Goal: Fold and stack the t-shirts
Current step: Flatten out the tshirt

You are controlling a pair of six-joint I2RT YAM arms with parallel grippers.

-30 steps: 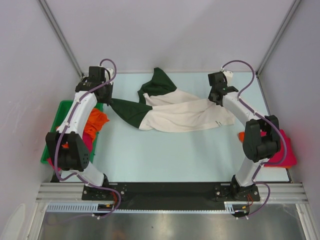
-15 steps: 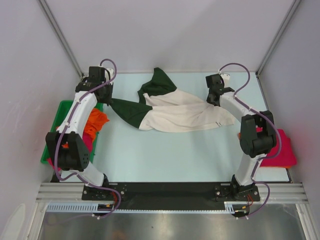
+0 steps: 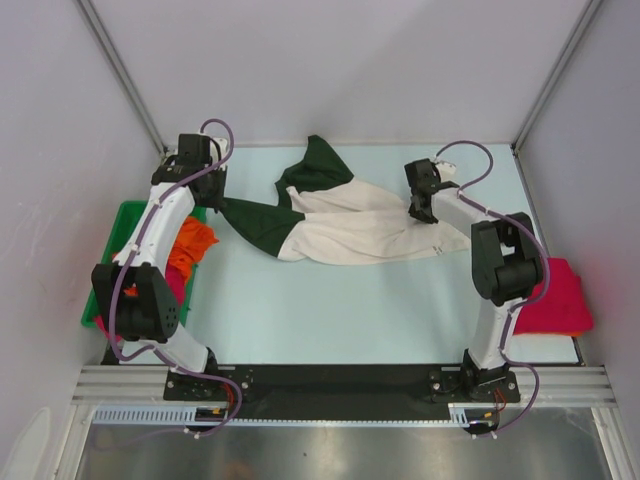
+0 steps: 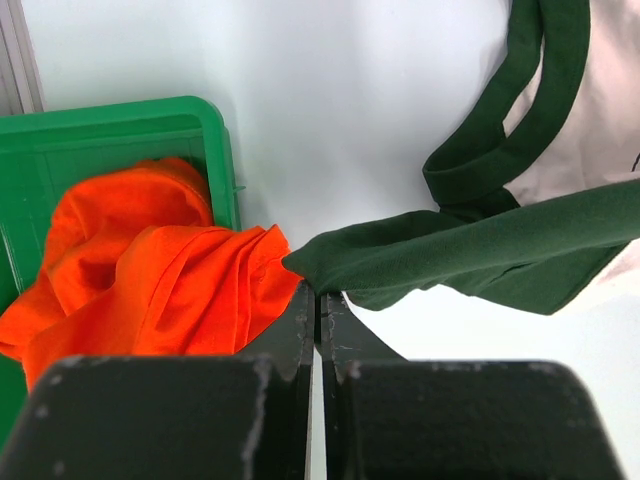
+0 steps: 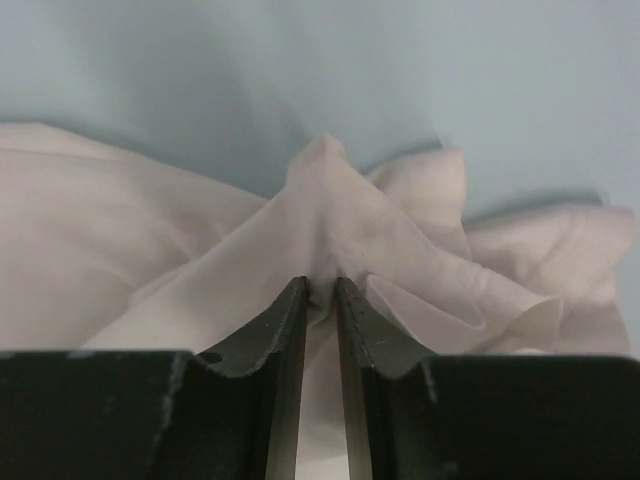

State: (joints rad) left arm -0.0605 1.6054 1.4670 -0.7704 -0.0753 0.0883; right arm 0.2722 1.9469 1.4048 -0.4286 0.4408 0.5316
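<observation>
Gripping one cream tee [image 3: 370,235] — left fingers [image 4: 312,300] clamp sleeve [image 4: 450,250], right fingers [image 5: 303,300] reach down to body [image 5: 330,200] | one orange tee [image 4: 150,270]

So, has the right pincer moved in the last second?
Yes. The right pincer has moved down toward the shirt.

Top view overhead, looking down; wrist views close; all share t-shirt [image 3: 365,235].
</observation>
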